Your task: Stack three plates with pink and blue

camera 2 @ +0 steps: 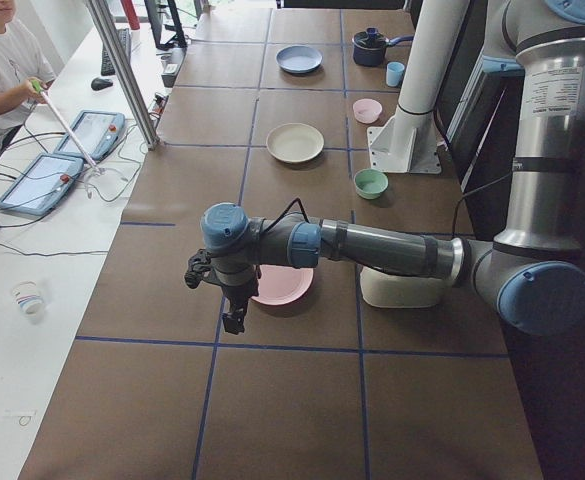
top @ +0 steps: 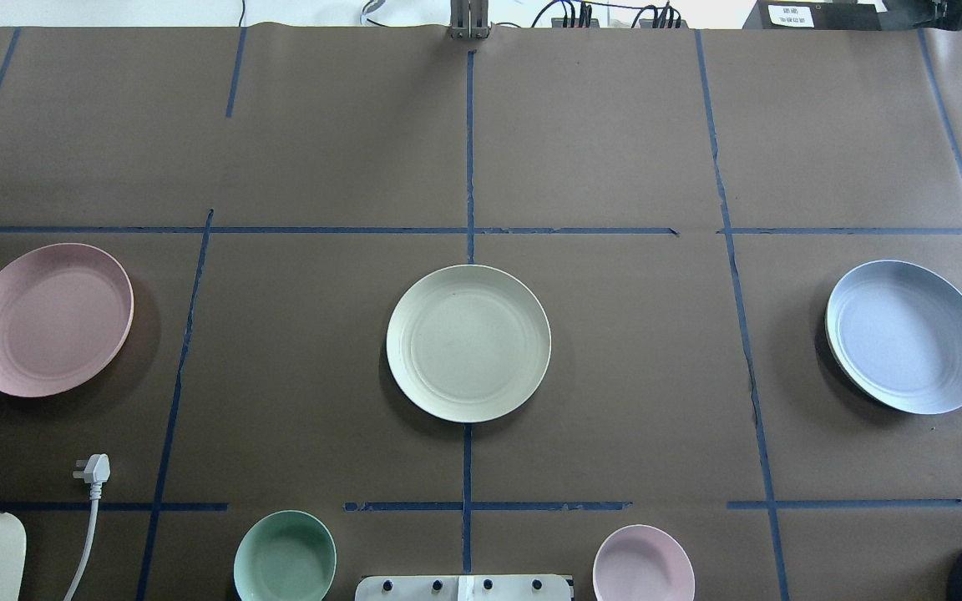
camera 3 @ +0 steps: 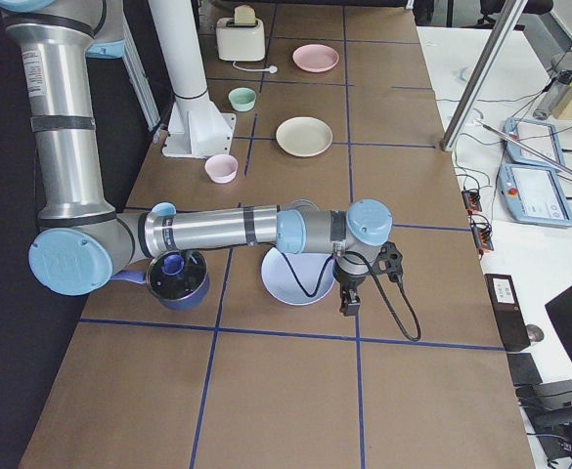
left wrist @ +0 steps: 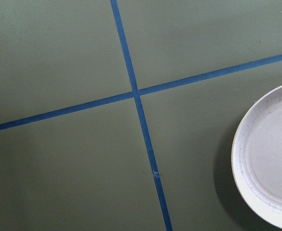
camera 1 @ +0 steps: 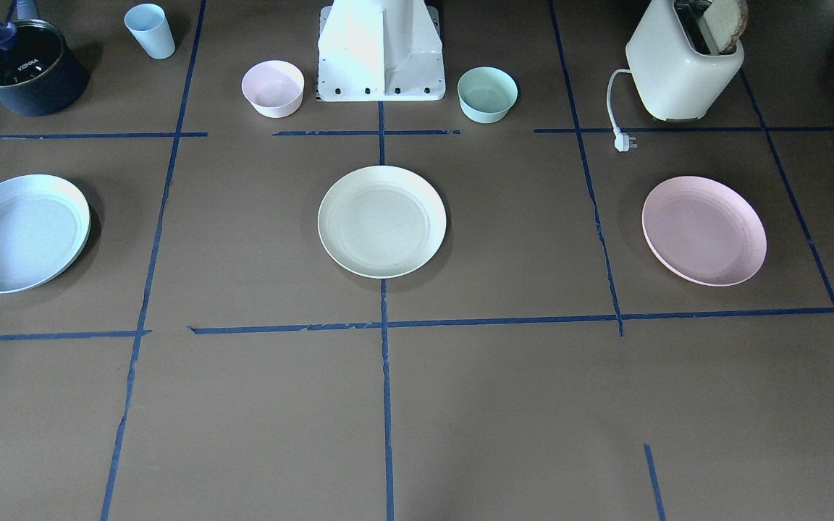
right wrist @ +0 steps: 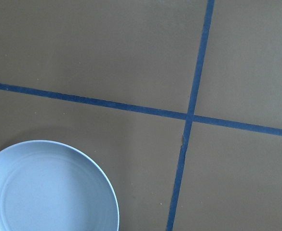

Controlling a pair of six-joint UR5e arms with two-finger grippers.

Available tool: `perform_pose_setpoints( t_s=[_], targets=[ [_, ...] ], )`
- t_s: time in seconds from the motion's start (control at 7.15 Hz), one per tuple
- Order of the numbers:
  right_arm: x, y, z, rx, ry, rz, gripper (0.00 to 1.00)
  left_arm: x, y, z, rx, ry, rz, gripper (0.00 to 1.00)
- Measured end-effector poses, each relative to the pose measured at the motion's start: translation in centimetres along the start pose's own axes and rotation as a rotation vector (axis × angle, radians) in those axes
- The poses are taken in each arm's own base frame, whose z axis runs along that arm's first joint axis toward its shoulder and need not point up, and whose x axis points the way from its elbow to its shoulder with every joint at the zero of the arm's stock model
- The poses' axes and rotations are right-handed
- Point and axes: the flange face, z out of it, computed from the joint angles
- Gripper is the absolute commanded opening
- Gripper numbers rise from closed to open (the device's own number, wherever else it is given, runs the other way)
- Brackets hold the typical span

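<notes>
Brown-papered tabletop (top: 615, 376) is carrying, well apart, a pale pink round ridged plate (top: 49, 319) left, a cream round ridged plate (top: 468, 342) centre and a light blue round ridged plate (top: 907, 335) right, each looking light, stiff and best pinched at its rim, while the left pincer (camera 2: 234, 320) and right pincer (camera 3: 347, 303) are hovering beside the outer two, both wide open.

3 plates flat, apart: pink plate (top: 50, 320), cream plate (top: 468, 342), blue plate (top: 907, 336).

- Front view: from across the tabletop (camera 1: 460, 405), facing the robot base (camera 1: 381, 58), looking steeply down.
- Overhead view: from behind the robot, high up, looking forward and down; same cream plate (top: 468, 342) in the middle as the front view.
- Side views: from each end, looking along the tabletop.
- Wrist views: very near, looking straight down; pink plate (left wrist: 271, 159) edge in the left, blue plate (right wrist: 44, 192) edge in the right.
</notes>
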Motion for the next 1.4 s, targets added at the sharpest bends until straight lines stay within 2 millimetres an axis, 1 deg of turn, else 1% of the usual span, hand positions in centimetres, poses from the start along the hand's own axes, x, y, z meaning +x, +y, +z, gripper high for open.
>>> perform_pose_setpoints(
  t_s=[0.42,0.7,1.12,1.4],
  targets=[
    [0.2,0.5,0.2,-0.011,0.002,-0.001,1.00,-0.3,1.0,0.5,-0.035,0.004,-0.022,1.00],
    [0.2,0.7,0.3,-0.010,-0.006,-0.001,1.00,-0.4,1.2,0.7,-0.040,0.007,-0.032,1.00],
    [0.1,0.8,0.6,-0.011,-0.009,0.000,1.00,0.3,1.0,-0.1,0.002,0.002,0.008,1.00],
    [-0.1,0.7,1.0,-0.017,-0.007,-0.007,1.00,0.4,1.4,0.0,0.024,0.001,0.031,1.00]
  ],
)
